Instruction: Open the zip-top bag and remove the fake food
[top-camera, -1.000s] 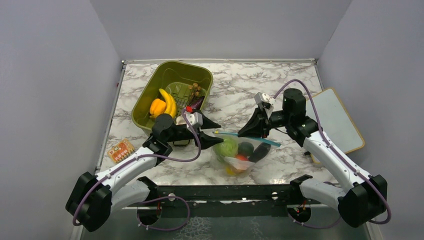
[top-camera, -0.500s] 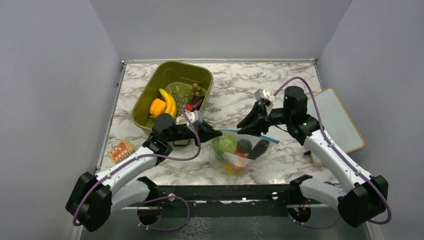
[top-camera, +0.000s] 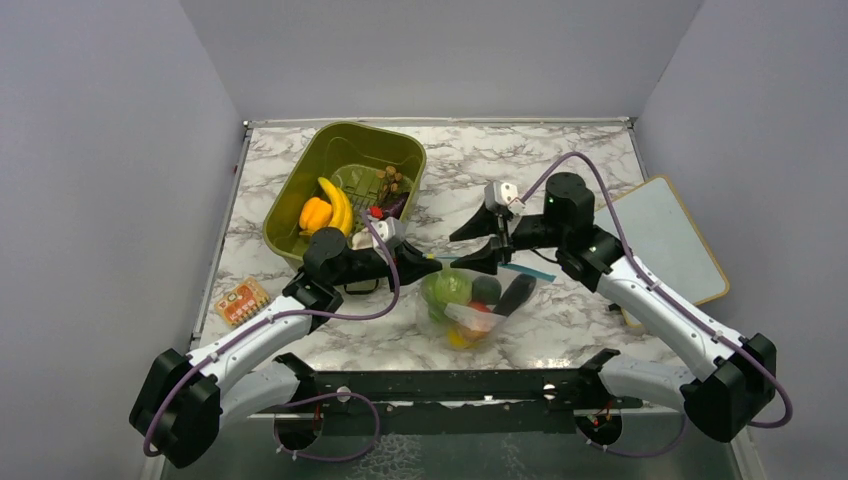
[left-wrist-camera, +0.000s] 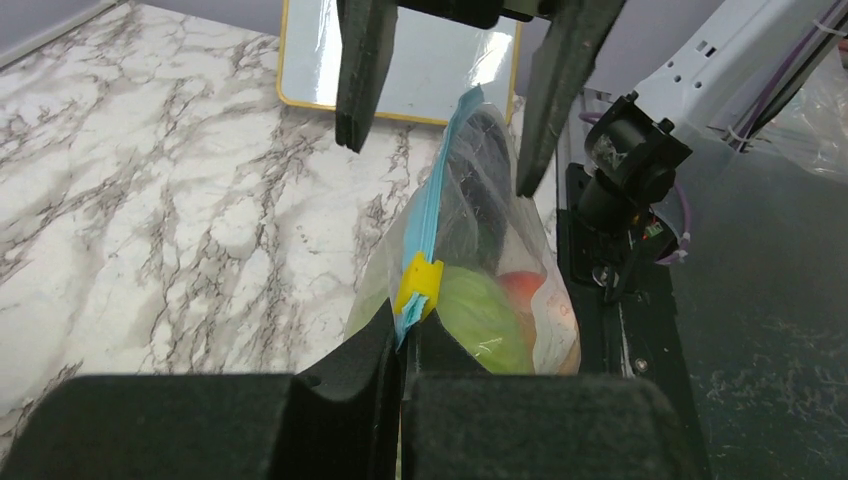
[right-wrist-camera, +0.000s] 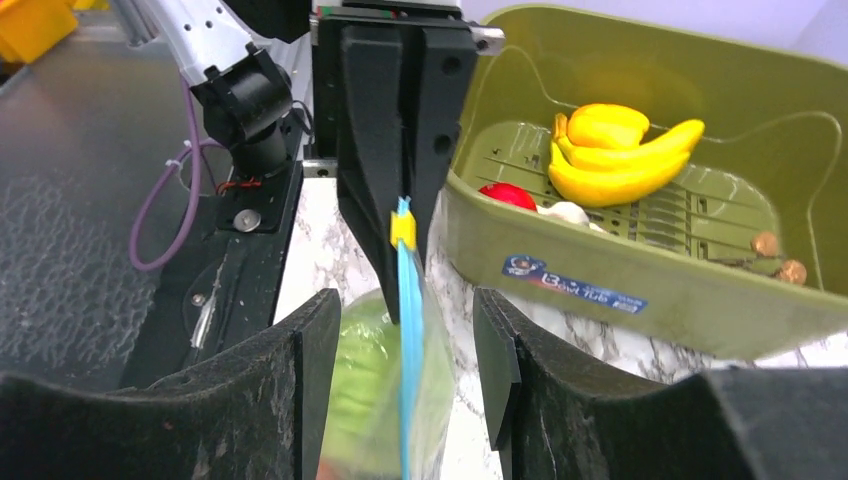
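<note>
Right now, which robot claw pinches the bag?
The left gripper: shut on the zip-top bag at its blue strip, by the yellow slider. The right gripper stands open around that strip.

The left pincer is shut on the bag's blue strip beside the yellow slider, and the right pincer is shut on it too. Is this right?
Not quite. The right pincer is open, its fingers standing apart on either side of the blue strip, as the right wrist view shows. The rest is correct.

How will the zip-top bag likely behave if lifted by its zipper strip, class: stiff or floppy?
Probably floppy: the zip-top bag is crinkled film drooping below its zipper strip. Likely bottom-heavy, since the fake food bulges low. It might slip: the left tool pinches only the strip's end.
</note>
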